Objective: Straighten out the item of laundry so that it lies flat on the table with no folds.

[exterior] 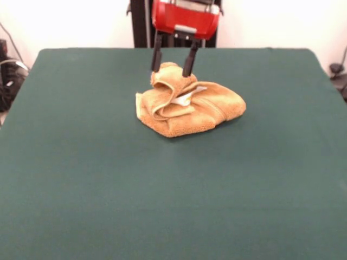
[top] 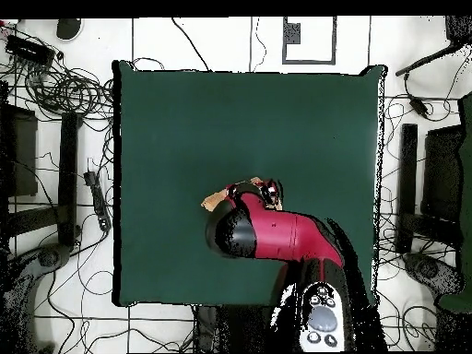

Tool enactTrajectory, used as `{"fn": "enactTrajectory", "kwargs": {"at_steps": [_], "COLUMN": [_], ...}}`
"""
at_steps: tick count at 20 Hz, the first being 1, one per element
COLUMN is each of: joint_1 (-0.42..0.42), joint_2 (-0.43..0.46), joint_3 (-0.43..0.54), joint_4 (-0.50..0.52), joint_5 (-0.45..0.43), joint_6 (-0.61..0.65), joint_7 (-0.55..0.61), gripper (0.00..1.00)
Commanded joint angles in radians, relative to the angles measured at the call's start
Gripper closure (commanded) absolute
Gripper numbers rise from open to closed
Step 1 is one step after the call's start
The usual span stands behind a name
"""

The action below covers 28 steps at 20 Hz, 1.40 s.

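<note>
Front view, near to far, all placed off the towel. Near side of the towel: nothing but bare green counter running down to the bottom edge.

Towel is sitting bunched in a golden-orange heap on the far half of the counter, roughly centered left to right. It's not lying flat: several layers are stacking up, with rolled folds curling over each other on the left part and a smoother lobe spreading out to the right. A small white tag is showing in the middle of the heap, between folds. The highest hump is rising at the heap's far-left end.

Gripper is hanging right over that hump, red body above, two dark fingers pointing down. Jaws are standing wide, one finger on each side of the hump. Can't tell how high the tips are over the cloth, or whether they are touching it. Nothing is being pinched between them.

Behind the towel: a strip of counter, then the far edge and a pale wall.

Overhead view: the red and black arm is covering most of the towel; only thin orange slivers are peeking out at the arm's upper-left end. Cables are lying on the floor around the counter, well apart from the towel.
</note>
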Motion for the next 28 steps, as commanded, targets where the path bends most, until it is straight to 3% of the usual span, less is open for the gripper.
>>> {"fn": "enactTrajectory", "kwargs": {"at_steps": [1, 20, 21, 28], "joint_1": [0.015, -0.012, -0.02, -0.013], "joint_2": [0.14, 0.129, 0.126, 0.113], "joint_3": [0.063, 0.043, 0.052, 0.038], "joint_4": [0.069, 0.081, 0.086, 0.091], "joint_5": [0.047, 0.024, 0.029, 0.034], "joint_6": [-0.067, -0.062, -0.048, 0.002], "joint_7": [0.239, 0.196, 0.194, 0.189], "gripper": [0.0, 0.0, 1.0, 1.0]}}
